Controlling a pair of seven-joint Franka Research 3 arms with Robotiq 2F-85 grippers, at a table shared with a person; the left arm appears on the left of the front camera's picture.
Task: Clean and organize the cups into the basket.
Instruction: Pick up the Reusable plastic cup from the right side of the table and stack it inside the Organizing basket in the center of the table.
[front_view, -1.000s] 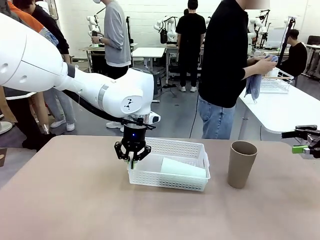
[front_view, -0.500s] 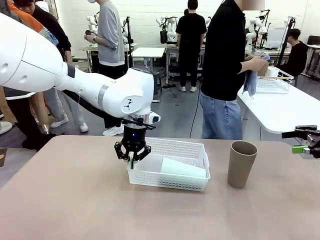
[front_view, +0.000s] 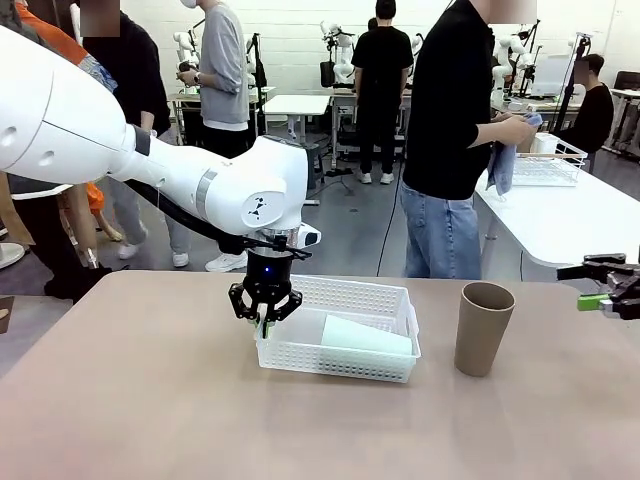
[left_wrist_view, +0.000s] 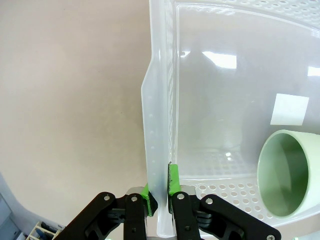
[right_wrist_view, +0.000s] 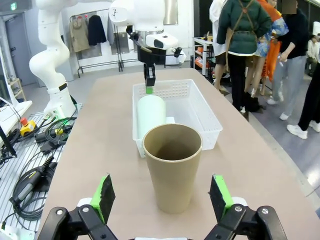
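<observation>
The white mesh basket (front_view: 345, 362) sits mid-table. My left gripper (front_view: 265, 320) is shut on its left wall; in the left wrist view the green pads (left_wrist_view: 172, 179) pinch the basket rim (left_wrist_view: 159, 125). A pale mint cup (front_view: 366, 338) lies on its side inside the basket, its open mouth (left_wrist_view: 286, 174) toward that wall. A tan cup (front_view: 484, 328) stands upright to the right of the basket. My right gripper (front_view: 606, 287) hovers open at the table's right edge. In the right wrist view the tan cup (right_wrist_view: 172, 165) stands just ahead of that gripper (right_wrist_view: 162, 196), with the basket (right_wrist_view: 202, 107) and mint cup (right_wrist_view: 151, 115) beyond.
A person stands past the far edge, holding a blue cloth (front_view: 502, 168) beside a white side table (front_view: 570, 215) with a wire basket (front_view: 552, 168). Bare tabletop (front_view: 150, 400) lies to the front and left. Cables (right_wrist_view: 35, 165) lie on a ribbed metal stand off the table's side.
My right gripper has edged slightly down and left. The left gripper and basket have stayed put. The person has kept working the cloth.
</observation>
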